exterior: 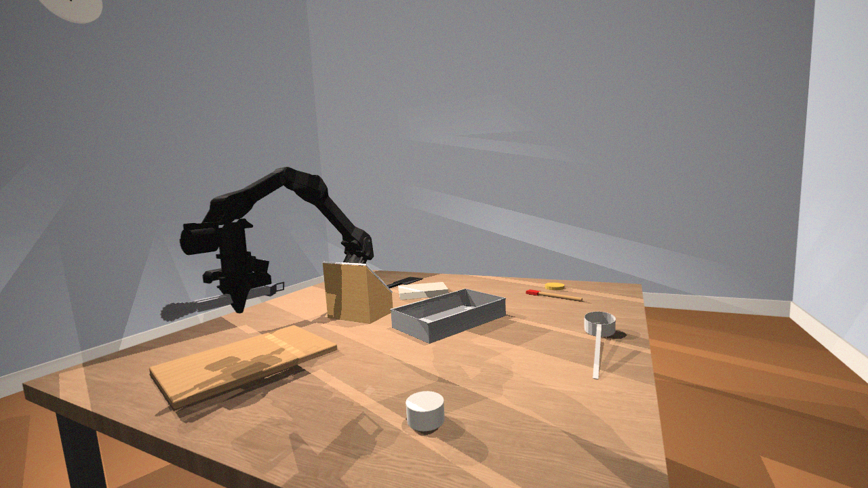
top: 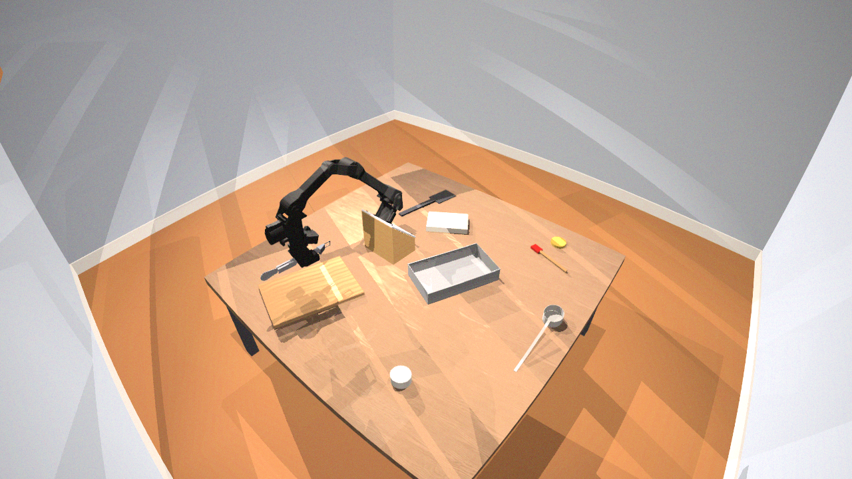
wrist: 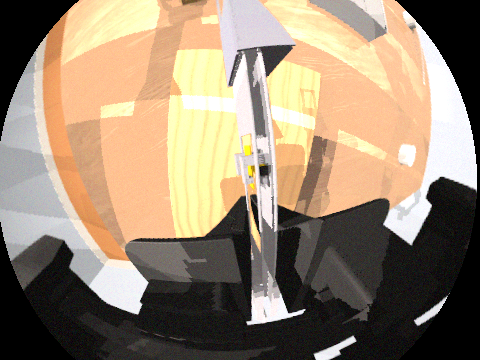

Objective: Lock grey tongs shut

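The grey tongs (top: 271, 273) (exterior: 203, 305) (wrist: 258, 100) are in my gripper (top: 307, 261) (exterior: 240, 307) (wrist: 248, 200), which is shut on them around their middle and points down. They hang in the air close to level, scalloped tips to the left and ring end to the right in the top and exterior views. Their two arms lie close together in the wrist view; whether the lock has caught cannot be seen. The wooden board (top: 273, 299) (exterior: 179, 377) (wrist: 200, 150) lies below the tongs, with a bare top. The roasting tin (top: 461, 289) (exterior: 462, 317) stands apart, to the board's right, without the tongs.
An upright wooden block (top: 390, 244) (exterior: 354, 297) stands between board and tin. A white box (top: 447, 223) (exterior: 422, 291) and a dark spatula (top: 442, 195) lie behind the tin. A white round pot (top: 401, 377) (exterior: 424, 413) stands in front; a long-handled cup (top: 552, 324) stands right.
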You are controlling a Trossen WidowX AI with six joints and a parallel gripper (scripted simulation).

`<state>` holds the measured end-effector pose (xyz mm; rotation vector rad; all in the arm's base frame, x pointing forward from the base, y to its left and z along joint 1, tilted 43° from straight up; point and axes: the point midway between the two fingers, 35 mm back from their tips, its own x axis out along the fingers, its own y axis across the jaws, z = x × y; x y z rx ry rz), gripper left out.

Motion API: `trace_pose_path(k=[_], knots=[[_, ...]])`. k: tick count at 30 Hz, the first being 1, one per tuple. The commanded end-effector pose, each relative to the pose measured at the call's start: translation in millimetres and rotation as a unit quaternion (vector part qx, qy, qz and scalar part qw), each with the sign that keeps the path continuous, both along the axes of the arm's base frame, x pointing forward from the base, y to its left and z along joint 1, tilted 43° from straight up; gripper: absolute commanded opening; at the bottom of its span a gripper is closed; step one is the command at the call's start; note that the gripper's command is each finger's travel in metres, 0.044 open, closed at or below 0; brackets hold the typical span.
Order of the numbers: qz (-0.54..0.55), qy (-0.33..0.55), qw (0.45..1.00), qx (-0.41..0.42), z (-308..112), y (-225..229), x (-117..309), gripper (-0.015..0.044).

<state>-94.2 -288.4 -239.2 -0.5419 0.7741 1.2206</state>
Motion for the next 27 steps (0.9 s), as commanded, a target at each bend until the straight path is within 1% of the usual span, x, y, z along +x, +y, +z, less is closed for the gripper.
trace_pose_path(k=[1, 27], knots=[[-0.001, -0.001, 1.0, -0.002, -6.7, 5.2, 1.8, -0.015], [-0.002, 0.002, 1.0, -0.013, -38.3, 33.7, 8.8, -0.015]])
